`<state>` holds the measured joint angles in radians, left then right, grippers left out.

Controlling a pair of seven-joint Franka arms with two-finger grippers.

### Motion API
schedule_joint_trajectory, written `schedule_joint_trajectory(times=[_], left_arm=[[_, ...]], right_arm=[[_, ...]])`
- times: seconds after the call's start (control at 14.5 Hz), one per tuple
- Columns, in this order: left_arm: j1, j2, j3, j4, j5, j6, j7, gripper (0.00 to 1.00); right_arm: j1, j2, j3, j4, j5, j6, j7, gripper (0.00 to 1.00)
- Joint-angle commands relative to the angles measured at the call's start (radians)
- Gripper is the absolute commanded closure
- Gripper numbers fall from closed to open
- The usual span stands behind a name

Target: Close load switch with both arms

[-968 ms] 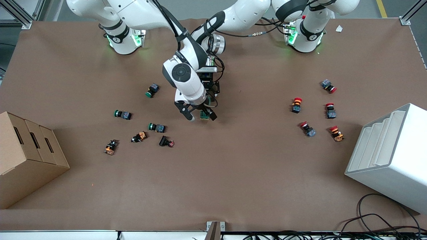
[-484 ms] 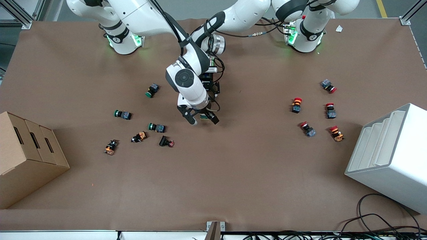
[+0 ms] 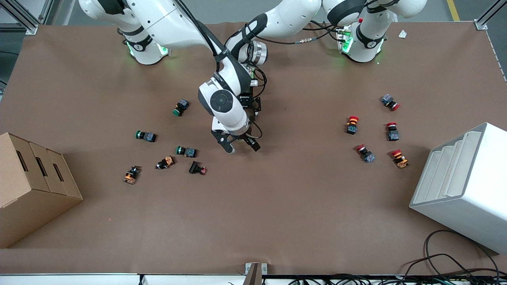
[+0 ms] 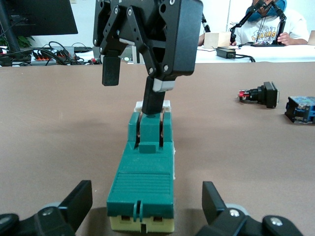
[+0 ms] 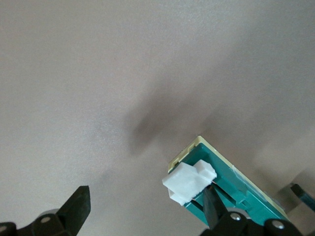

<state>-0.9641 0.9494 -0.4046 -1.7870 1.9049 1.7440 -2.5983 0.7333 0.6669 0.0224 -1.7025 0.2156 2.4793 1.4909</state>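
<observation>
The load switch (image 4: 142,182), a dark green block on a cream base, lies mid-table between the fingers of my open left gripper (image 4: 146,196), which do not touch it. Its white lever (image 5: 189,179) is at the end away from that gripper. My right gripper (image 3: 242,147) hangs open over that end. One right finger (image 4: 152,98) stands in the slot beside the lever, and the other finger (image 4: 110,69) is off in the air. In the right wrist view, the right gripper (image 5: 146,196) shows the switch (image 5: 231,189) at one finger. In the front view, the right hand hides the switch.
Green-capped push buttons (image 3: 181,107) (image 3: 145,136) (image 3: 186,151) and orange ones (image 3: 165,162) lie toward the right arm's end, by a cardboard box (image 3: 31,182). Several red-capped buttons (image 3: 352,124) lie toward the left arm's end, near a white bin (image 3: 463,186).
My right gripper has shifted along the switch toward its lever end and now covers the green block in the front view. The left arm has stayed put.
</observation>
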Motion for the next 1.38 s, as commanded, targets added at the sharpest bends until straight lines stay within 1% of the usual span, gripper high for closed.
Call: schedule_joint_trajectory(times=[0.0, 0.07, 0.28, 0.41, 0.62, 0.76, 0.97, 1.11, 1.31], left_arm=[[-0.005, 0.008, 0.006, 0.011, 0.025, -0.012, -0.019, 0.01], [-0.005, 0.005, 0.006, 0.011, 0.025, -0.011, -0.019, 0.01], [0.002, -0.012, 0.003, 0.012, 0.023, -0.003, -0.006, 0.02], [0.005, -0.014, 0.003, 0.018, 0.022, -0.001, -0.008, 0.02], [0.010, -0.014, 0.003, 0.021, 0.022, 0.000, -0.006, 0.02], [0.010, -0.014, 0.003, 0.031, 0.022, 0.002, -0.008, 0.01], [0.010, -0.014, -0.003, 0.041, 0.006, 0.002, -0.008, 0.01], [0.010, -0.014, -0.003, 0.043, 0.006, 0.003, -0.008, 0.01], [0.010, -0.014, -0.005, 0.043, 0.006, 0.003, -0.011, 0.01]], right_arm=[[-0.046, 0.060, 0.004, 0.108, 0.001, -0.083, -0.014, 0.00], [-0.051, 0.060, 0.004, 0.125, 0.001, -0.130, -0.014, 0.00], [-0.054, 0.068, 0.004, 0.130, 0.013, -0.142, -0.012, 0.00], [-0.055, 0.072, 0.002, 0.133, 0.089, -0.143, -0.017, 0.00], [-0.061, 0.083, 0.002, 0.152, 0.105, -0.142, -0.015, 0.00], [-0.069, 0.098, 0.002, 0.187, 0.155, -0.146, -0.014, 0.00], [-0.092, 0.112, 0.004, 0.213, 0.169, -0.198, -0.014, 0.00], [-0.092, 0.112, 0.002, 0.222, 0.220, -0.224, -0.011, 0.00], [-0.104, 0.114, 0.002, 0.242, 0.267, -0.249, -0.009, 0.00]])
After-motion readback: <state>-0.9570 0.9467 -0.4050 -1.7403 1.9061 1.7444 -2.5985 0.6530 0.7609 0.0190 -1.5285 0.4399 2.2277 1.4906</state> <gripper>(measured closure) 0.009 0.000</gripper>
